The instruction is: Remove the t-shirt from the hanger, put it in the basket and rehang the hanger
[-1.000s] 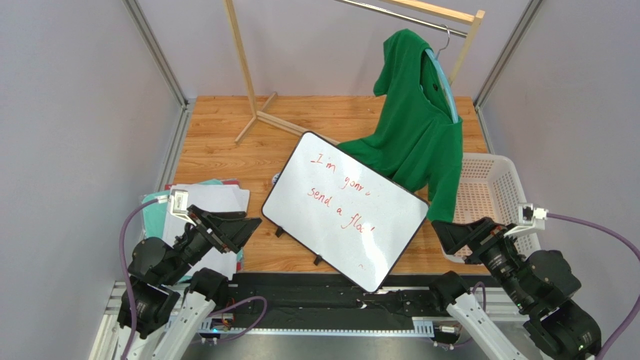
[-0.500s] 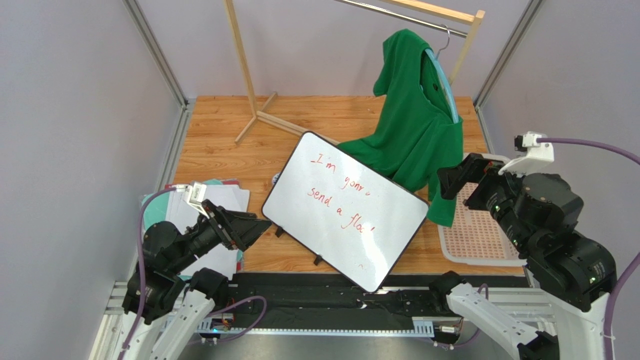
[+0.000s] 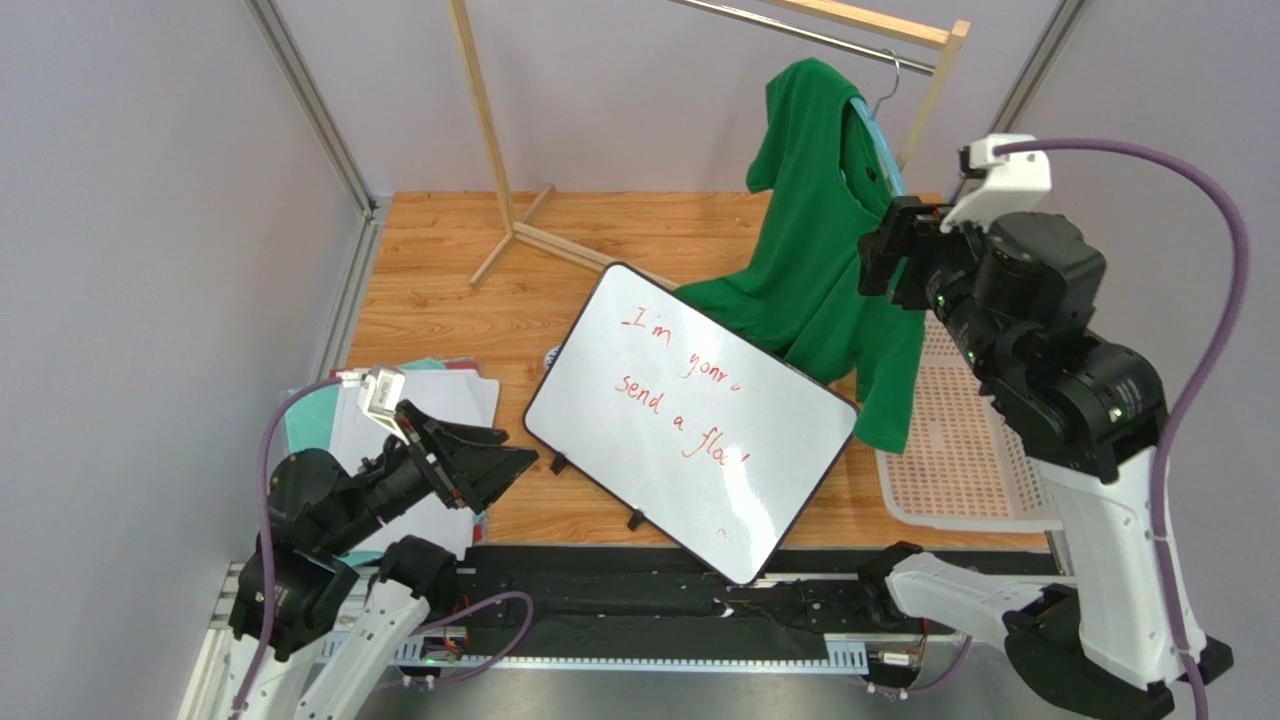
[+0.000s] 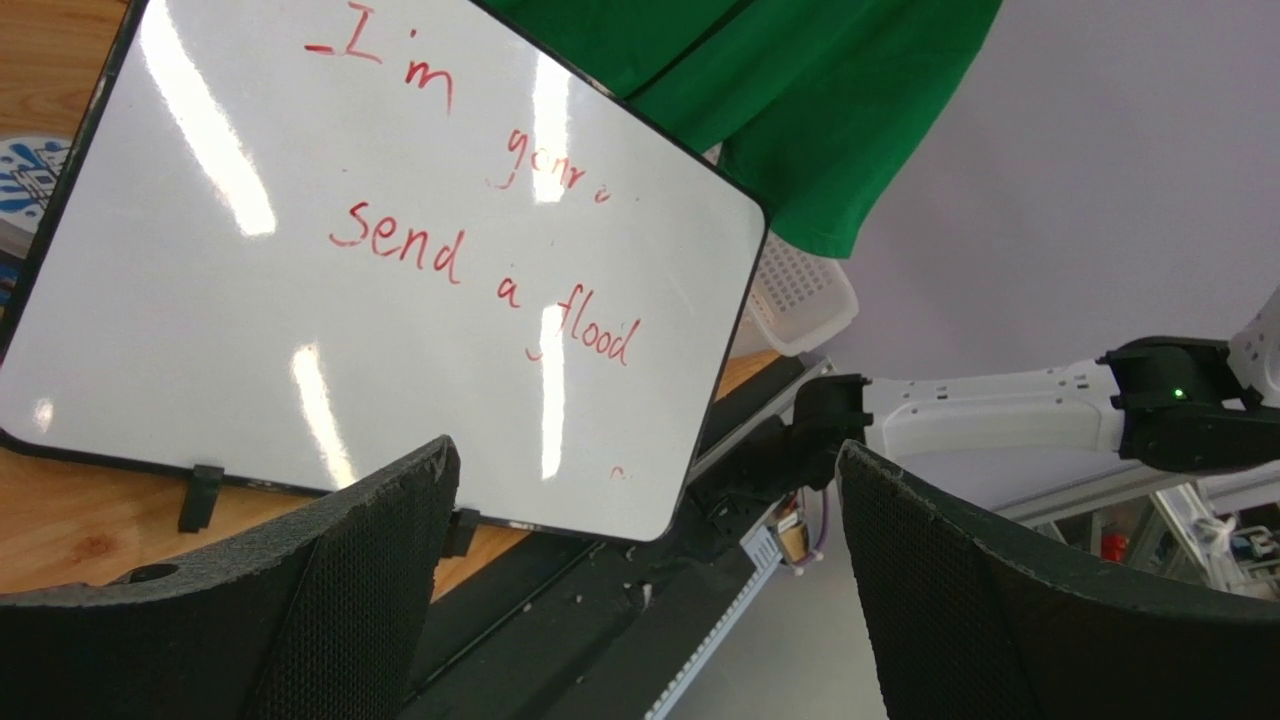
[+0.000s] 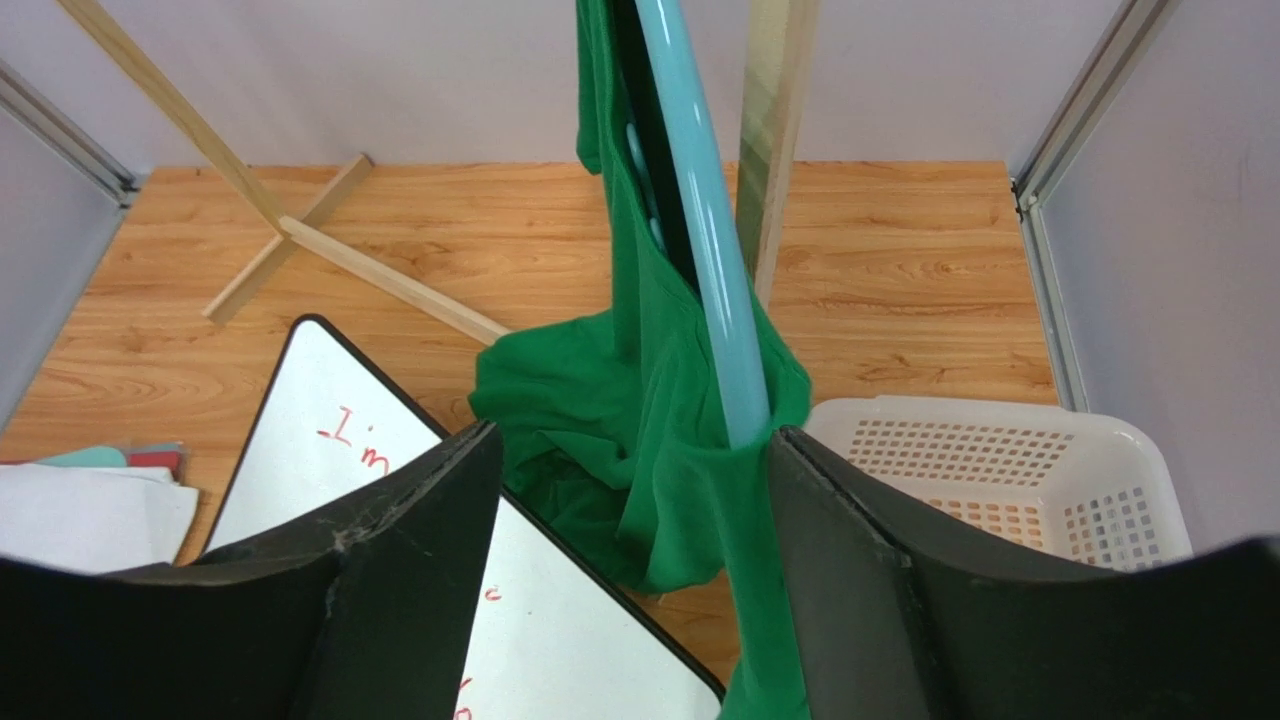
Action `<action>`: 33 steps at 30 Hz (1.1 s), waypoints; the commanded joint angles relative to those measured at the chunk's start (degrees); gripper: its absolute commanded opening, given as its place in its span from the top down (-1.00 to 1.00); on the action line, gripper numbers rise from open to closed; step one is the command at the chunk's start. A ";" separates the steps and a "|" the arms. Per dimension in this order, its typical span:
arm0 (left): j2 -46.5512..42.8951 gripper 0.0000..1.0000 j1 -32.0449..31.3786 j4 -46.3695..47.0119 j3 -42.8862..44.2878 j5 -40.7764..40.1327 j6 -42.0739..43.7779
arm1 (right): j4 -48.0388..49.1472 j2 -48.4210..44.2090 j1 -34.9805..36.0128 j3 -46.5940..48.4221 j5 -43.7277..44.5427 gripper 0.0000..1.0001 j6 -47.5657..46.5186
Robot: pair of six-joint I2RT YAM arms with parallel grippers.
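Note:
The dark green t-shirt [image 3: 819, 263] hangs on the light-blue hanger [image 3: 887, 168], whose grey hook [image 3: 893, 78] sits on the rack's rail. The shirt's lower part hangs behind the whiteboard's far edge. My right gripper [image 3: 888, 258] is raised at the shirt's right shoulder and is open. In the right wrist view the hanger's arm [image 5: 706, 225] and the green cloth [image 5: 646, 405] lie between the fingers of the right gripper [image 5: 634, 438], close to the right one. My left gripper [image 3: 489, 450] is open well above the table at the front left, holding nothing, the whiteboard [image 4: 301, 270] ahead of it.
The wooden rack [image 3: 496, 135] stands at the back, one post [image 5: 774, 120] right behind the hanger. A white basket [image 3: 962, 518] sits under my right arm. The whiteboard [image 3: 684, 413] lies in the middle. Papers [image 3: 436, 402] lie at the left.
My right arm has risen from the basket's front edge up to the shirt's right shoulder at the hanger, its jaws narrowing slightly. The left arm has barely shifted.

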 commanded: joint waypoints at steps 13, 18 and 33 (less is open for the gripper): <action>-0.19 -0.96 0.25 -2.02 1.66 1.55 1.34 | 6.03 1.61 -0.30 -4.17 5.88 -0.31 -8.64; -0.18 -0.95 0.33 -1.85 1.48 1.73 0.82 | 8.57 1.43 -0.47 -6.72 7.47 -0.15 -9.52; -0.10 -0.91 0.33 -2.29 2.62 3.31 0.20 | 20.17 1.34 -4.34 -15.42 4.66 0.38 -13.56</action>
